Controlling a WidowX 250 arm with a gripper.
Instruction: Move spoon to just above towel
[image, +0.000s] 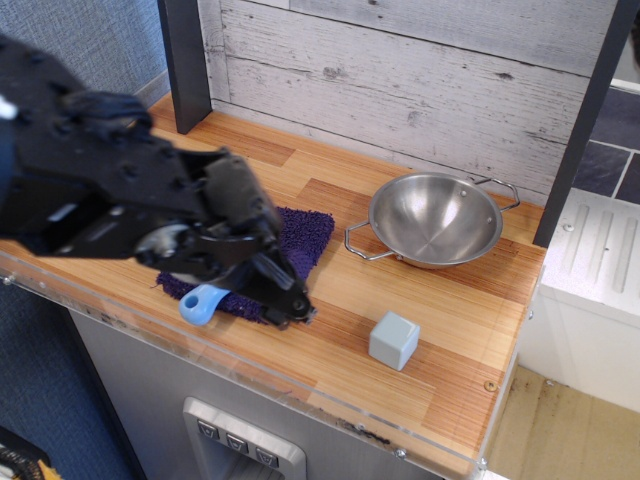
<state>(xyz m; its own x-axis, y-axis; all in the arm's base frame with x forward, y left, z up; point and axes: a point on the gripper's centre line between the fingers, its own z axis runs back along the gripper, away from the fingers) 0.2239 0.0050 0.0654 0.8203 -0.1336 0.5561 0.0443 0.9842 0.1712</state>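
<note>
The black robot arm fills the left half of the frame and reaches toward the lower middle. Its gripper (285, 300) is low over the wooden counter (440, 320), at the lower right edge of the towel (305, 232). The finger tips (300, 312) point to the lower right, and they look close together, but the arm is dark and a little blurred, so I cannot tell if the gripper is open or closed.

The towel is dark purple and fuzzy. Only its upper right corner and a thin strip along its lower edge can be seen; the arm covers the rest.

From the spoon (202, 302) only the light-blue handle shows. It comes out from under the arm at the lower left edge of the towel, and its end reaches a little past the cloth onto the counter. The grey bowl of the spoon is hidden behind the arm. The handle lies to the left of the gripper tips and near them, at about the same height in the frame. I cannot tell if the fingers touch the spoon.

In the upper right part of the counter stands a steel bowl (435, 217) with two wire handles, well apart from the gripper. A small grey cube (393, 340) sits to the right of the gripper tips, near the front edge of the counter.
</note>
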